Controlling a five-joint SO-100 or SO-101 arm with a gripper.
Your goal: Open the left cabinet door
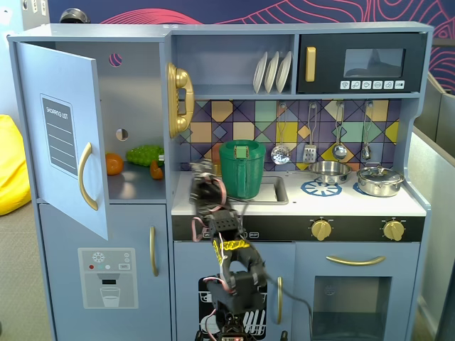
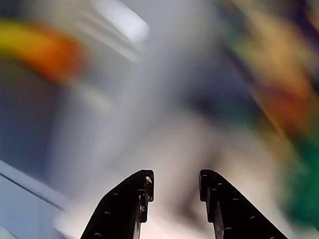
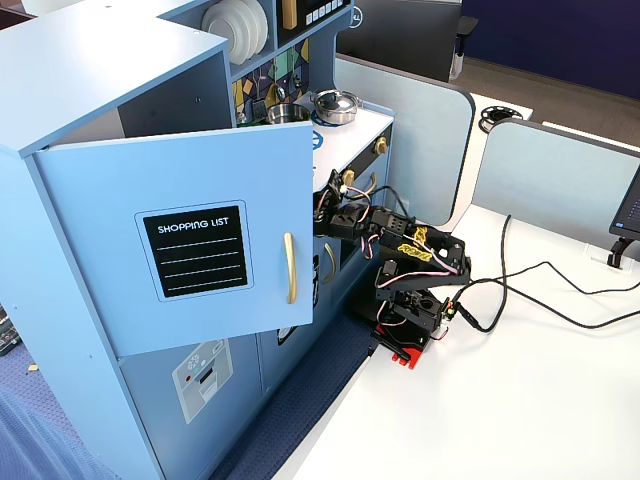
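The left cabinet door [image 1: 60,135] with the black "SHOPPING LIST" panel stands swung wide open; its curved gold handle [image 1: 85,186] is free. The door [image 3: 190,240] and its handle [image 3: 290,268] also show in the other fixed view. My gripper [image 1: 204,176] is raised in front of the counter edge, to the right of the open compartment and apart from the door. In the wrist view my gripper [image 2: 175,186] is open with nothing between the fingers; the background there is motion-blurred. The gripper [image 3: 333,200] sits to the right of the door's free edge.
The open compartment holds an orange [image 1: 114,163], a green toy [image 1: 144,155] and a small orange piece [image 1: 156,169]. A green jug [image 1: 242,169] stands in the sink. A gold phone [image 1: 178,99] hangs on the wall. The water-dispenser door [image 1: 106,277] below is shut.
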